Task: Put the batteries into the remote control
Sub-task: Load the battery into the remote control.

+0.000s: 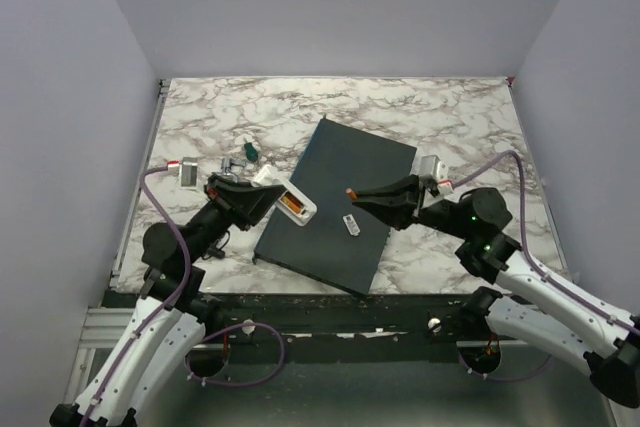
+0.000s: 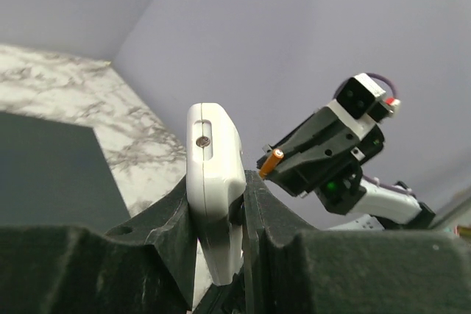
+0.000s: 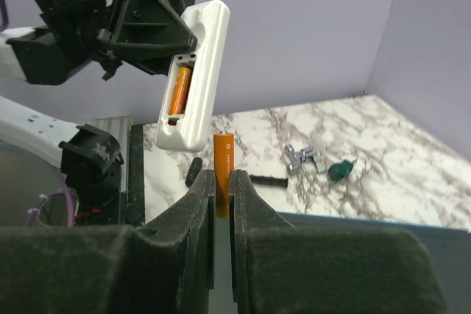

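White arms (image 1: 140, 347), black joints (image 1: 165, 245) and fingers (image 3: 184, 248), purple cables (image 1: 500, 155), green lights (image 1: 470, 217).

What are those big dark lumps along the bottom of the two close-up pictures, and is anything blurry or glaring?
Left wrist view: the lumps are that arm's own jaws, dim and soft, while the remote control they clamp looks crisp. Right wrist view: same dim jaws, the battery sharp, the far clutter soft. Top view: even, diffuse light, no glare on the marble table.

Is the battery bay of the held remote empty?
No, the right wrist view shows one orange battery already seated in the open bay of the remote control.
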Motion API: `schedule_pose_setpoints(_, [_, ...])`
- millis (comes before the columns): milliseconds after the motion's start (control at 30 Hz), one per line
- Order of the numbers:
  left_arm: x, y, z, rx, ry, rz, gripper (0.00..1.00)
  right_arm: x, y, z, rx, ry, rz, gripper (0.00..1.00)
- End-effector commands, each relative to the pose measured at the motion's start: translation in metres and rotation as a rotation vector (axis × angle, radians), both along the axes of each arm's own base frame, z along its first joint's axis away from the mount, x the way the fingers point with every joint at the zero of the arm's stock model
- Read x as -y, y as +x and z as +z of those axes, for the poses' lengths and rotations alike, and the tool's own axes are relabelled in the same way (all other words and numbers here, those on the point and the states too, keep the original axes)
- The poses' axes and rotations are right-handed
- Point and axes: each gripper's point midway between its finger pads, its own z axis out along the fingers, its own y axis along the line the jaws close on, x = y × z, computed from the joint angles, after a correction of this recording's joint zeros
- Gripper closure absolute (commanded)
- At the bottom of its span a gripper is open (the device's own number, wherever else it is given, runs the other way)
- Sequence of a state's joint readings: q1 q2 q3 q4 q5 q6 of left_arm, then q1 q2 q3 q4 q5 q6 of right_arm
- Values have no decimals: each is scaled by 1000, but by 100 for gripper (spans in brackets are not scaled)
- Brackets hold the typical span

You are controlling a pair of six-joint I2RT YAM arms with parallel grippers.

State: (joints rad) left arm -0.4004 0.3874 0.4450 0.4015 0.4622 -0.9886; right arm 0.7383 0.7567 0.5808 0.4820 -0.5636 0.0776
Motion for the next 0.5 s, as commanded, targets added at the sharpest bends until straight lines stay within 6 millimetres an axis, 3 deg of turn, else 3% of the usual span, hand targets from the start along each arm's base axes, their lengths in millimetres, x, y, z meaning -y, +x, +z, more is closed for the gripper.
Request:
schedule_pose_setpoints(0, [-5,46,-40,-269,-9,128,100,-17,19,5,-84,68,-65,99])
schedule_pose_setpoints(267, [-2,58,-53,-361,-2,143,100,-59,27,11,-134,97,-121,99])
schedule_pose_setpoints(467, [-1,57,-57,-384,-5,133,100,-81,34,3,-178,91,-148,99])
